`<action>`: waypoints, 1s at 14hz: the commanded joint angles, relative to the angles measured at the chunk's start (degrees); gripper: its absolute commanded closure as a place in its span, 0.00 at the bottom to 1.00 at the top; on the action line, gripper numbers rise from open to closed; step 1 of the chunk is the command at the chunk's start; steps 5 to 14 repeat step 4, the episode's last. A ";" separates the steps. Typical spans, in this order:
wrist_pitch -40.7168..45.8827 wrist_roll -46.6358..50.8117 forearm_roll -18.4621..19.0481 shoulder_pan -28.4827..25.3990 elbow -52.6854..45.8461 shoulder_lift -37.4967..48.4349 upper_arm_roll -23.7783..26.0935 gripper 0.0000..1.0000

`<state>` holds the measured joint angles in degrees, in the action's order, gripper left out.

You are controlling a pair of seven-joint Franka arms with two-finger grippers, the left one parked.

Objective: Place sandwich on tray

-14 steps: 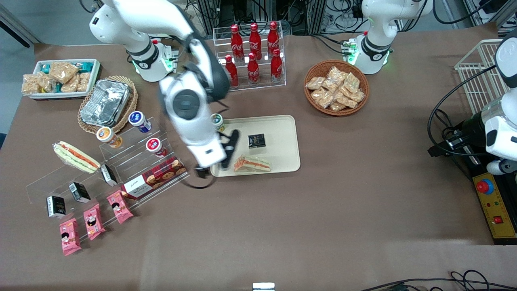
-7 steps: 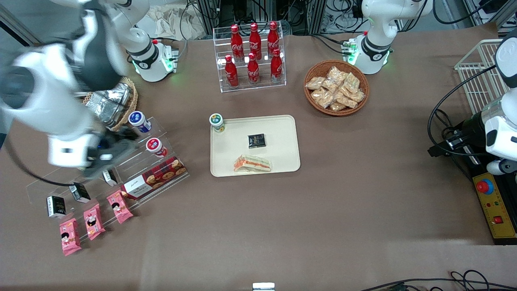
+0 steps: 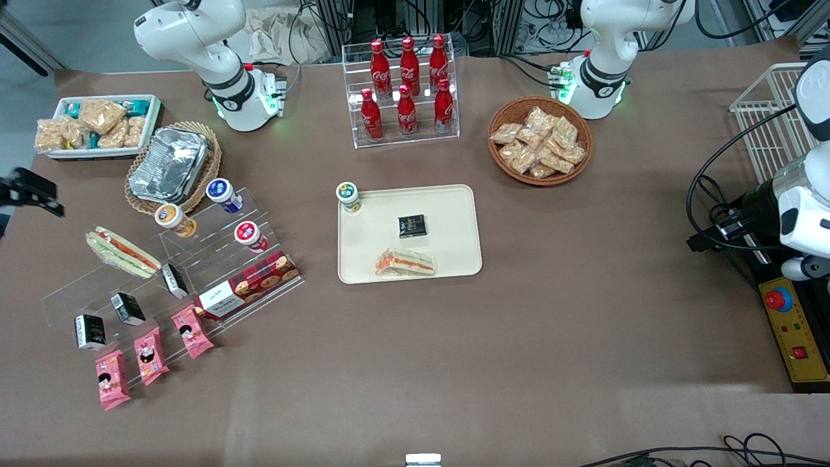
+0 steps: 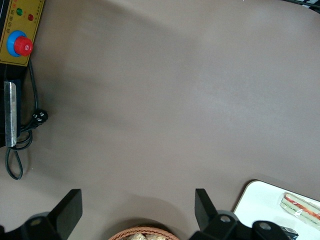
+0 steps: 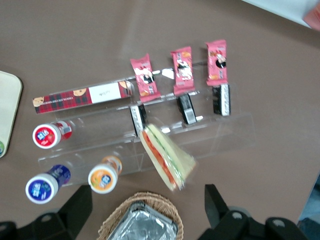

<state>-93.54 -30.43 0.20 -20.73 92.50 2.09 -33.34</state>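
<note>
The sandwich [image 3: 405, 263], clear-wrapped with white bread and an orange-red stripe, lies on the cream tray [image 3: 454, 214] near the edge closest to the front camera. It also shows in the left wrist view [image 4: 300, 207] on the tray [image 4: 255, 205]. My right gripper [image 5: 145, 210] is open and empty, high above the wicker basket of foil containers [image 5: 145, 225] at the working arm's end of the table. In the front view only a dark part of it [image 3: 31, 192] shows at the picture's edge. The tray's edge [image 5: 9, 110] shows in the right wrist view.
A similar pale-green sandwich [image 3: 122, 251] lies on the acrylic display stand [image 3: 194, 259] with cups, a biscuit box and pink packets. A black packet [image 3: 412, 226] and a green-lidded cup [image 3: 349, 194] sit on the tray. Cola rack [image 3: 405, 87], snack basket [image 3: 539, 139] and white tub [image 3: 97, 126] stand farther back.
My right gripper has drawn away from the tray, swung over the display stand and reached the working arm's end of the table. The sandwich stays lying on the tray.
</note>
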 commanded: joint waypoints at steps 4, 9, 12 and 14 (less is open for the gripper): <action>2.92 2.92 2.79 11.41 1.99 4.06 9.43 0.00; 2.92 2.92 2.79 11.41 1.99 4.06 9.43 0.00; 2.92 2.92 2.79 11.41 1.99 4.06 9.43 0.00; 2.92 2.92 2.79 11.41 1.99 4.06 9.43 0.00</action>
